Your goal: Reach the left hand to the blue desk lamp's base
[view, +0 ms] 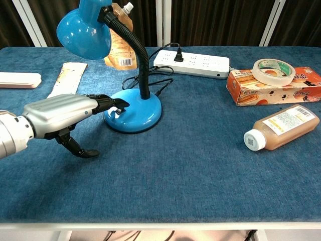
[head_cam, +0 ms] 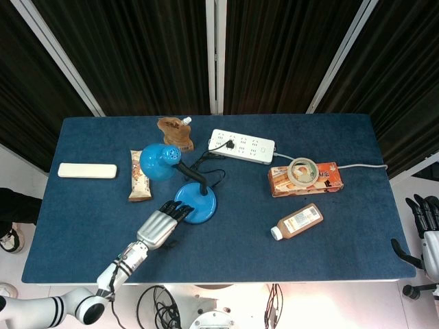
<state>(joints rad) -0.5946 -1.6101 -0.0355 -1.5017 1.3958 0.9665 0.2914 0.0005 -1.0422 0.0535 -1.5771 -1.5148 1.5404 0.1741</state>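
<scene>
The blue desk lamp stands left of the table's middle, its round base [head_cam: 196, 203] [view: 136, 111] flat on the cloth and its shade [head_cam: 158, 162] [view: 83, 28] on a black gooseneck. My left hand [head_cam: 160, 225] [view: 65, 116] lies low at the base's left side, holding nothing. Its dark fingertips [view: 118, 105] rest on the base's left part at the small switch, and the thumb hangs down toward the cloth. My right hand [head_cam: 424, 218] hangs off the table's right edge, fingers apart and empty.
A white power strip [head_cam: 241, 146] with the lamp's black cord sits behind the lamp. An orange box with a tape roll [head_cam: 302, 171] and a brown bottle [head_cam: 297, 221] lie to the right. A snack bar [head_cam: 139, 175], a pouch [head_cam: 175, 133] and a white case [head_cam: 86, 170] lie left.
</scene>
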